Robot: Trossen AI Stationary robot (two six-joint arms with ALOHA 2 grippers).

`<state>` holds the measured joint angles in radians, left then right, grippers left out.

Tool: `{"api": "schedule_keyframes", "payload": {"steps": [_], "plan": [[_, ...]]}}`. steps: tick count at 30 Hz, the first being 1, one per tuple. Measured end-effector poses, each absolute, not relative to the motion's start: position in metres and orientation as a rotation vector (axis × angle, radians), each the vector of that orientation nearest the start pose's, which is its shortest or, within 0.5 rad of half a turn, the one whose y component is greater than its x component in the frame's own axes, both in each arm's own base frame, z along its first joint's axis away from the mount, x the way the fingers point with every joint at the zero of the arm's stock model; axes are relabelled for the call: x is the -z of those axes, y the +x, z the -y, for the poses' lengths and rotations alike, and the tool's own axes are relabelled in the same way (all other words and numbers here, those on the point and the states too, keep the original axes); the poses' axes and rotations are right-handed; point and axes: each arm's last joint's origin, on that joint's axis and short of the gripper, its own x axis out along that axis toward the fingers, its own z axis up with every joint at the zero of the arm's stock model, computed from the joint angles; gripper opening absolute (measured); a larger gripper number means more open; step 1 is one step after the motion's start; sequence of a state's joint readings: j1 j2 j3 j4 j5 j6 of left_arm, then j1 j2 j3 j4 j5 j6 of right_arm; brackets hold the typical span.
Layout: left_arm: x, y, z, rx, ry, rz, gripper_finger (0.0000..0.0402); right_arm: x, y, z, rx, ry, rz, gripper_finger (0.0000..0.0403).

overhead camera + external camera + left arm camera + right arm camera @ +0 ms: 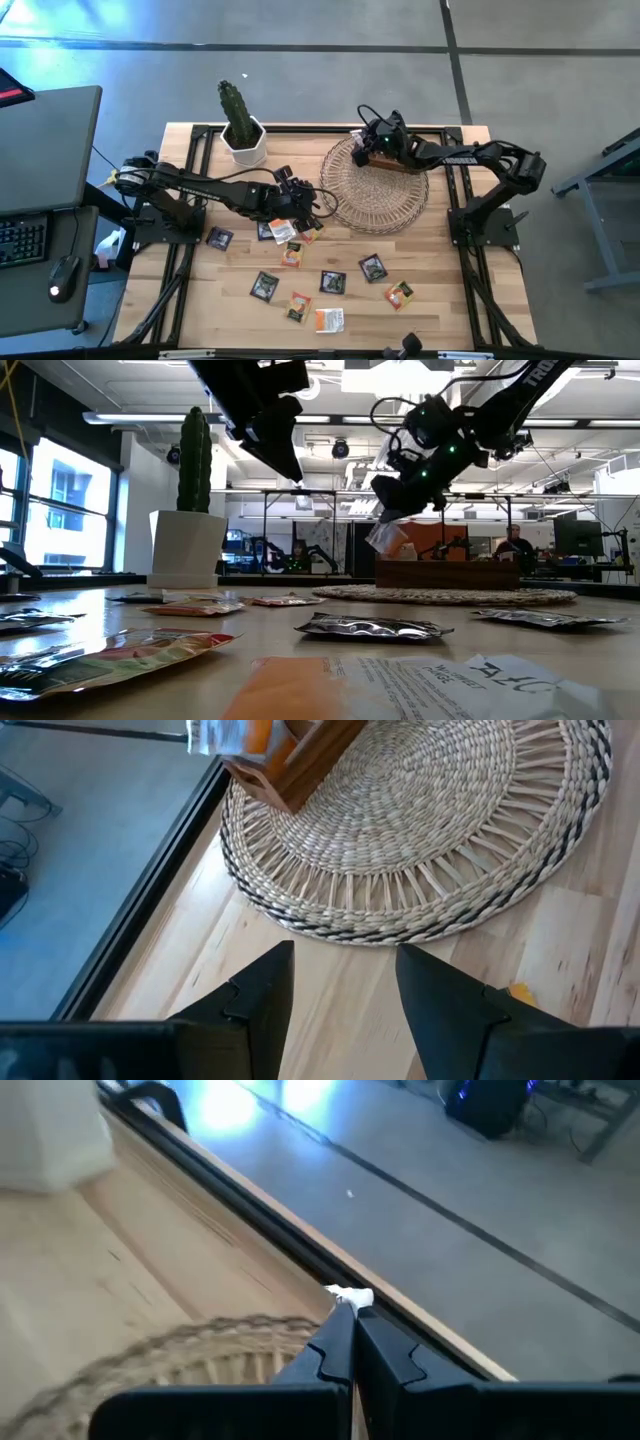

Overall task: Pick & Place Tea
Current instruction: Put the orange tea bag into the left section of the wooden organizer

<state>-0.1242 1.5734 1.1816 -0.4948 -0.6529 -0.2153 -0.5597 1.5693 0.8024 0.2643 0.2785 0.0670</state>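
Several tea sachets lie flat on the wooden table, among them an orange-and-white one [329,320] and a black one [265,285]. My right gripper [352,1312] hovers over the far part of the round wicker mat [378,190], above the brown wooden box [450,573], and is shut on one sachet [385,538]. My left gripper [345,958] is open and raised above the table at the mat's near left rim, close to a few sachets [287,232]. My right gripper pinches a sachet by its white top edge [350,1295] between the two fingertips, coming from above at a slant. The sachet hangs below the fingers, lifted clear, just over the left end of the wooden box [400,565].
A cactus in a white pot [240,125] stands at the far edge, left of the mat. Bare wood shows between the scattered sachets and along the near edge. A keyboard and mouse sit on a side desk [40,240] to the left.
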Motion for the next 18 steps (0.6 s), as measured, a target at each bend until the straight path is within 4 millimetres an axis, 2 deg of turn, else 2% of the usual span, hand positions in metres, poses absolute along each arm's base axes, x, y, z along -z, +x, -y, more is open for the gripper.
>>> {"api": "schedule_keyframes", "payload": {"steps": [5, 10, 18], "plan": [[-0.26, 0.328, 0.024, -0.565, 0.126, -0.756, 0.0174, -0.179, 0.271, 0.185, 0.876, 0.11, -0.519, 0.0], [-0.261, 0.33, 0.024, -0.557, 0.113, -0.737, 0.0174, -0.181, 0.274, 0.187, 0.866, 0.083, -0.477, 0.0004], [-0.261, 0.33, 0.024, -0.555, 0.112, -0.737, 0.0174, -0.179, 0.272, 0.187, 0.864, 0.026, -0.538, 0.0051]]}}
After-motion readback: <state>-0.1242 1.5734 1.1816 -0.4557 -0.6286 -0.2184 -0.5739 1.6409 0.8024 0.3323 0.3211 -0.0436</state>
